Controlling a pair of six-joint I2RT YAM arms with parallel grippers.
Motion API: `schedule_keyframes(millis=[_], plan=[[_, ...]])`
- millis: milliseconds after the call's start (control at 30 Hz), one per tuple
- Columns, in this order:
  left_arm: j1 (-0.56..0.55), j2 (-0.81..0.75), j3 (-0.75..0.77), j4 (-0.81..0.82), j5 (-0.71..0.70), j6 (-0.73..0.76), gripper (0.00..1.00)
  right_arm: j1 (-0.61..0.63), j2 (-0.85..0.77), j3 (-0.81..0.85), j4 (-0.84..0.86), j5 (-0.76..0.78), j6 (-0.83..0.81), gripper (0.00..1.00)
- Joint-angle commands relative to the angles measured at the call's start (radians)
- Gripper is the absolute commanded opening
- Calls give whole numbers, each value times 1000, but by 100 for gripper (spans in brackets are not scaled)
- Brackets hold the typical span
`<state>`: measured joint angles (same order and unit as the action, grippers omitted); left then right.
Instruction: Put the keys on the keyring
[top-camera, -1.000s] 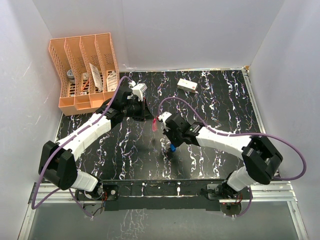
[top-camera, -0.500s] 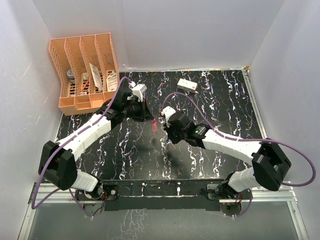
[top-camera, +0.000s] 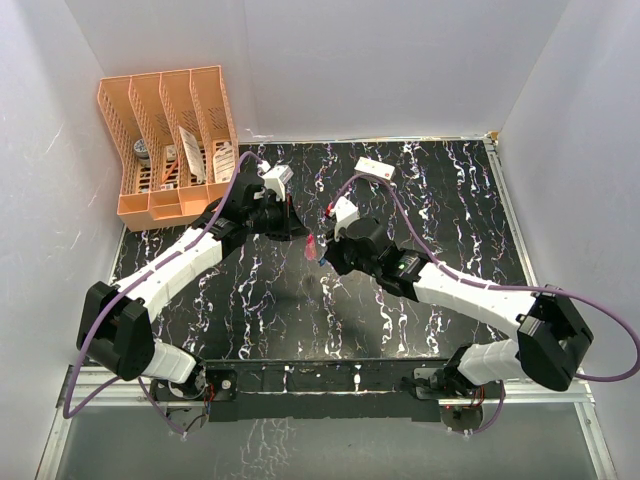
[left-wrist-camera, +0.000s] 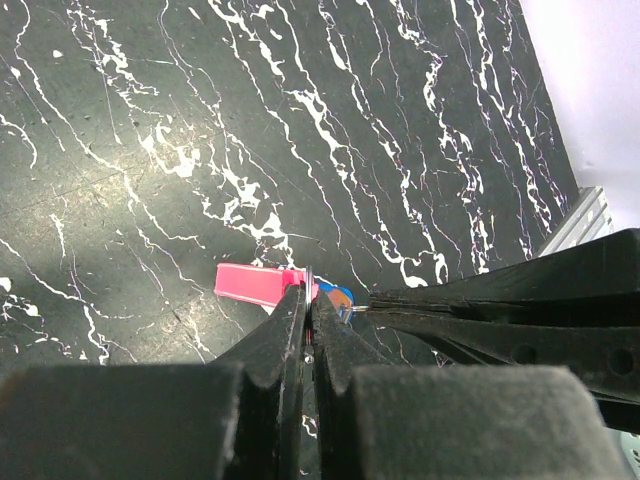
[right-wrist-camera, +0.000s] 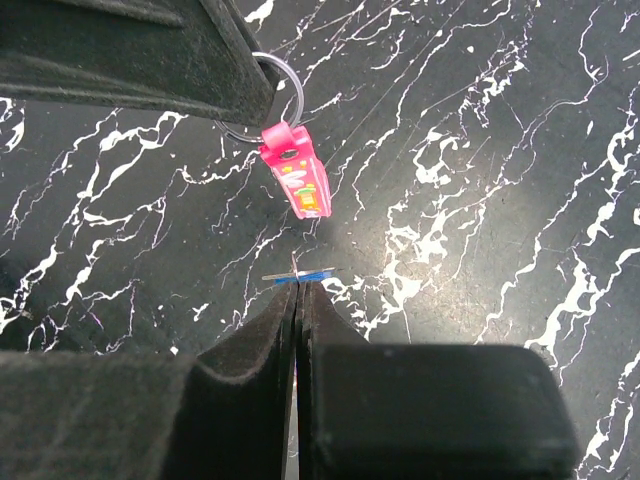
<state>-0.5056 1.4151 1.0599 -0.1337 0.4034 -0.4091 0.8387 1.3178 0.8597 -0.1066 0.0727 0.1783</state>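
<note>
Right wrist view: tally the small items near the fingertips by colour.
Pink: 1, the slim pink plastic key
Blue: 1, the thin blue-headed key
Silver: 1, the round silver wire keyring
Total: 3

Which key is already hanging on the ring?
The pink key: it dangles from the keyring in the left gripper, while the blue key sits apart, pinched by the right gripper.
</note>
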Motion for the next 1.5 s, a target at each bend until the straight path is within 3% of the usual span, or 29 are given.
schedule_keyframes(millis=[0, 367, 900, 1467], plan=[[6, -42, -12, 5, -2, -13, 0, 5, 6, 67, 88, -8, 39, 0], [0, -89, -32, 22, -73, -26, 0, 5, 35, 121, 130, -39, 119, 0], [-89, -108, -46, 68, -343, -82, 0, 0, 65, 168, 148, -59, 169, 0], [-132, -136, -61, 80, -400, -63, 0, -31, 69, 185, 143, -96, 191, 0]])
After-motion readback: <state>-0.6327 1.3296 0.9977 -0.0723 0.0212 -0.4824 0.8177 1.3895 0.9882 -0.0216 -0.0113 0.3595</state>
